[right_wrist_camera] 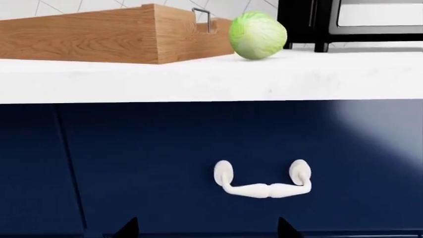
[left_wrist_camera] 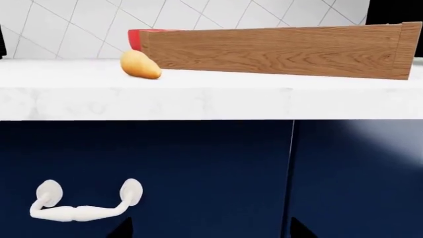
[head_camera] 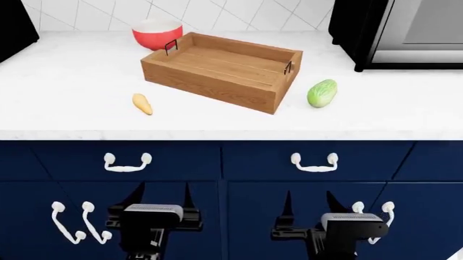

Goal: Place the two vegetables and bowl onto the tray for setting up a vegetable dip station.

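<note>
The brown wooden tray (head_camera: 220,70) lies on the white counter, with nothing in it. The red bowl (head_camera: 157,33), white inside, stands behind its left end; its rim shows in the left wrist view (left_wrist_camera: 137,38). The yellow-orange carrot (head_camera: 142,104) lies left of the tray near the counter's front, also in the left wrist view (left_wrist_camera: 140,65). The light-green vegetable (head_camera: 322,93) lies right of the tray, also in the right wrist view (right_wrist_camera: 258,35). My left gripper (head_camera: 160,196) and right gripper (head_camera: 311,202) are both open and empty, low in front of the blue drawers.
A black microwave (head_camera: 405,32) stands at the counter's back right. Dark-blue drawers with white handles (head_camera: 127,162) (head_camera: 313,161) are under the counter edge (head_camera: 231,134). A dark object (head_camera: 14,27) is at the far left.
</note>
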Robot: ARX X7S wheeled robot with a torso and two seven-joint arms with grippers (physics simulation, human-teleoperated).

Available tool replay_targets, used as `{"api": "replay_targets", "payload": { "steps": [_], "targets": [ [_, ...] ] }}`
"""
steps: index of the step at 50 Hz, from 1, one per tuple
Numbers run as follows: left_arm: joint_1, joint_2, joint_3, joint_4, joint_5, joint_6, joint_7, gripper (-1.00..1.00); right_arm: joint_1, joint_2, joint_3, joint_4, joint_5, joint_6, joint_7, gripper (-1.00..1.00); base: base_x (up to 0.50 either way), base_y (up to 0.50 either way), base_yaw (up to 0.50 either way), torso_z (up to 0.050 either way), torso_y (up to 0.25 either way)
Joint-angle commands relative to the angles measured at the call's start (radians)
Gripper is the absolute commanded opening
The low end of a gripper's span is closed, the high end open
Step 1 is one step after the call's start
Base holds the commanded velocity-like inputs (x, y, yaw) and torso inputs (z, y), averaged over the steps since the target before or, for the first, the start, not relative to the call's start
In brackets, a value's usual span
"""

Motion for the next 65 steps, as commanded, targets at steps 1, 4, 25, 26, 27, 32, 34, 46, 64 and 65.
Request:
{"api": "replay_targets", "payload": {
  "steps": [1, 4, 25, 26, 27, 32, 34, 46, 64, 65],
  "targets": [
    [-0.009, -0.01, 0.019, 0.004, -0.003, -0.033, -0.011, 1.0, 0.0, 0.006, -0.004, 0.004, 0.018, 0.0, 0.009, 1.0, 0.0, 0.0, 0.0, 0.0, 0.0],
    [-0.012, -0.013, 0.018, 0.009, -0.009, -0.04, -0.015, 1.0, 0.0, 0.009, -0.006, -0.001, 0.018, 0.005, 0.014, 1.0, 0.0, 0.0, 0.0, 0.0, 0.0],
    [-0.013, -0.022, 0.023, 0.018, -0.055, -0.02, -0.012, 1.0, 0.004, 0.022, -0.015, 0.0, 0.031, 0.007, 0.034, 1.0, 0.0, 0.0, 0.0, 0.039, 0.0],
    [-0.013, -0.023, 0.023, 0.017, -0.056, -0.02, -0.013, 1.0, 0.004, 0.022, -0.016, 0.004, 0.031, 0.003, 0.034, 1.0, 0.0, 0.0, 0.0, 0.05, 0.0],
    [-0.013, -0.023, 0.023, 0.015, -0.058, -0.018, -0.013, 1.0, 0.003, 0.023, -0.017, 0.004, 0.03, 0.001, 0.035, 1.0, 0.0, 0.0, 0.0, 0.05, 0.0],
    [-0.013, -0.026, 0.026, 0.015, -0.063, -0.015, -0.015, 1.0, 0.005, 0.026, -0.02, -0.005, 0.033, 0.01, 0.042, 1.0, 0.0, 0.0, 0.0, 0.05, 0.0],
    [-0.014, -0.027, 0.027, 0.015, -0.064, -0.015, -0.016, 1.0, 0.004, 0.027, -0.022, -0.006, 0.033, 0.01, 0.043, 1.0, 0.0, 0.0, 0.0, 0.05, 0.0],
    [-0.02, -0.034, 0.034, 0.018, -0.075, -0.016, -0.022, 1.0, 0.014, 0.033, -0.031, -0.004, 0.039, 0.017, 0.05, 1.0, 0.0, 0.0, 0.0, 0.05, 0.0],
    [-0.322, -0.173, -0.304, 0.733, -0.781, -1.168, -0.346, 1.0, 0.126, 0.368, 0.293, -0.989, 0.615, 1.047, 0.534, 1.0, 0.0, 0.0, 0.0, 0.018, 0.0],
    [-0.407, -0.179, -0.33, 0.738, -0.845, -1.239, -0.379, 1.0, 0.213, 0.478, 0.289, -0.989, 0.765, 1.051, 0.684, 1.0, 0.0, 0.0, 0.0, 0.0, 0.0]
  ]
}}
